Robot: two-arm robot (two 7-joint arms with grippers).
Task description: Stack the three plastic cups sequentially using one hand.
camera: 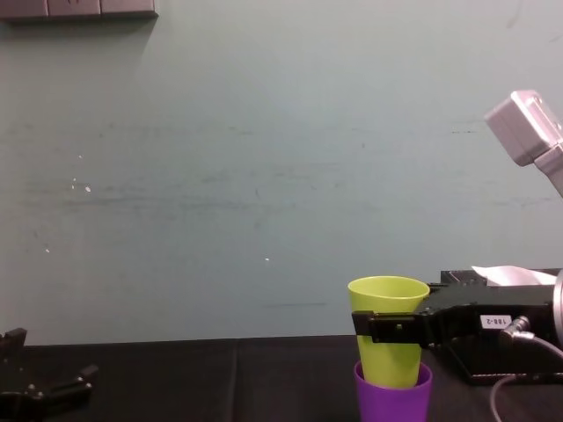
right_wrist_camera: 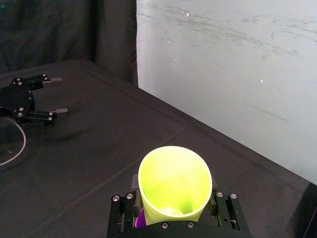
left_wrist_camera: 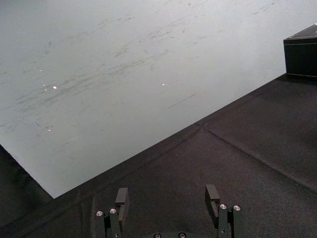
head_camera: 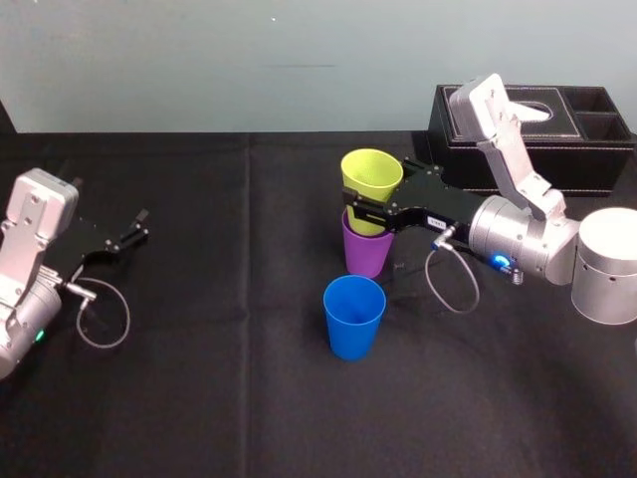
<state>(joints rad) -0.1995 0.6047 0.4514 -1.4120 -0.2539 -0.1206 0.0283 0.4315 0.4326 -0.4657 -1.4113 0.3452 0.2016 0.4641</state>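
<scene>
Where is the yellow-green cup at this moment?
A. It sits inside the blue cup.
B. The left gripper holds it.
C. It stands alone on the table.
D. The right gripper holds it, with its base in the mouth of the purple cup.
D: the right gripper has its jaws shut on the yellow-green cup, whose base sits inside the rim of the purple cup. The blue cup stands apart, and the left gripper is parked open.

The yellow-green cup (head_camera: 371, 171) is showing plain bright lime, the purple cup (head_camera: 366, 257) solid violet and the blue cup (head_camera: 353, 319) plain mid-blue. The black right gripper (head_camera: 370, 191) is carrying a small white label. The table (head_camera: 219, 398) is showing matte black.
</scene>
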